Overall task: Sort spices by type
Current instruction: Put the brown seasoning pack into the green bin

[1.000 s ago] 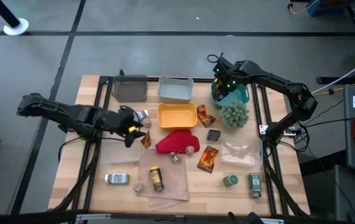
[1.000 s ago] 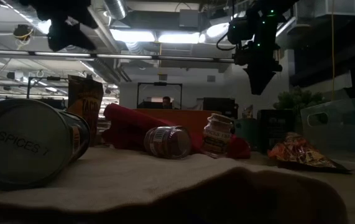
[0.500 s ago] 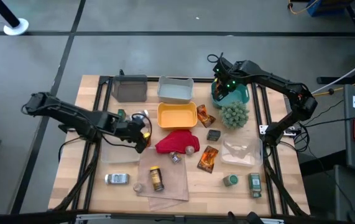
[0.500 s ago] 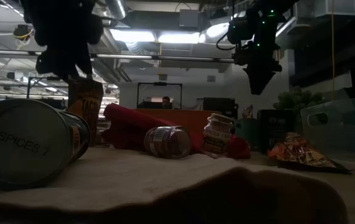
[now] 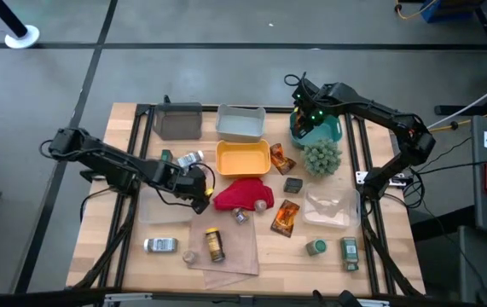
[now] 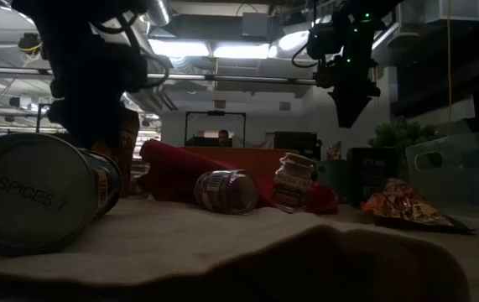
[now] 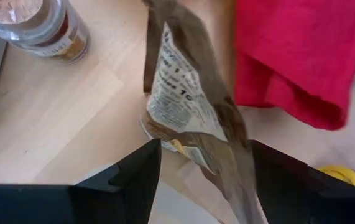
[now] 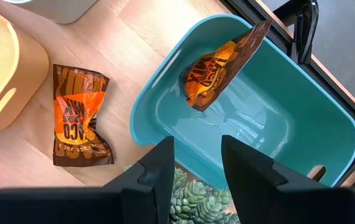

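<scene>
One sachet (image 7: 189,118) stands upright — between left tool (image 7: 205,180) fingers.

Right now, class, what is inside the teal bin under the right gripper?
One orange-brown foil sachet leans against the teal bin's wall; the rest of the visible floor looks bare. The right gripper's fingers hide its near edge.

Overhead and wrist views are bright, evenly lit, with soft shadows. The low view is dim, backlit by glaring ceiling lights; foreground objects blur into silhouette.
</scene>
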Motion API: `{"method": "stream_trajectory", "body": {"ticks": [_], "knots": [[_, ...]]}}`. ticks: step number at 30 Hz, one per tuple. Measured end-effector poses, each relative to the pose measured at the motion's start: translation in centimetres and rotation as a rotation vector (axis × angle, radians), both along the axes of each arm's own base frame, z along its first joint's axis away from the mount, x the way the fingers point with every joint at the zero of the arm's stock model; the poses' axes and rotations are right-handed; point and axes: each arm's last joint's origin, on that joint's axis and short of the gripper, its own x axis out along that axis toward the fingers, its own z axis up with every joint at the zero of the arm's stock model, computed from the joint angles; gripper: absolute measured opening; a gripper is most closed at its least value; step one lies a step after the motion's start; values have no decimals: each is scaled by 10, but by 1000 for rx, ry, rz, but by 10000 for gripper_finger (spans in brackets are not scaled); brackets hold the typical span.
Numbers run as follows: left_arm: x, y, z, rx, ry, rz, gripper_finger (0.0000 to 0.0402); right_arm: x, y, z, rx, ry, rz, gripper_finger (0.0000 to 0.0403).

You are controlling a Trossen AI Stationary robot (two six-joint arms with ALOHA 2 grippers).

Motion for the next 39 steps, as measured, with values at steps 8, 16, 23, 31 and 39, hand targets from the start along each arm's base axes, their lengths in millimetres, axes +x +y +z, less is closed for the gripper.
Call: {"method": "stream_trajectory", "body": {"ticks": [8, 16, 23, 31, 39], "knots": [[3, 0, -7, 14, 28, 8, 166, 0, 0, 0, 0, 0, 0, 134], [4, 0, -7, 16, 16, 3, 41, 0, 0, 0, 0, 0, 0, 134], [3, 0, -2, 22, 1, -21, 12, 0, 1, 0, 16, -6, 54, 134], [5, 8, 38, 60, -141, -113, 4, 5, 7, 0, 184, -146, 230, 134], [11, 20, 65, 131, -267, -181, 2, 12, 8, 3, 261, -300, 371, 134]]}}
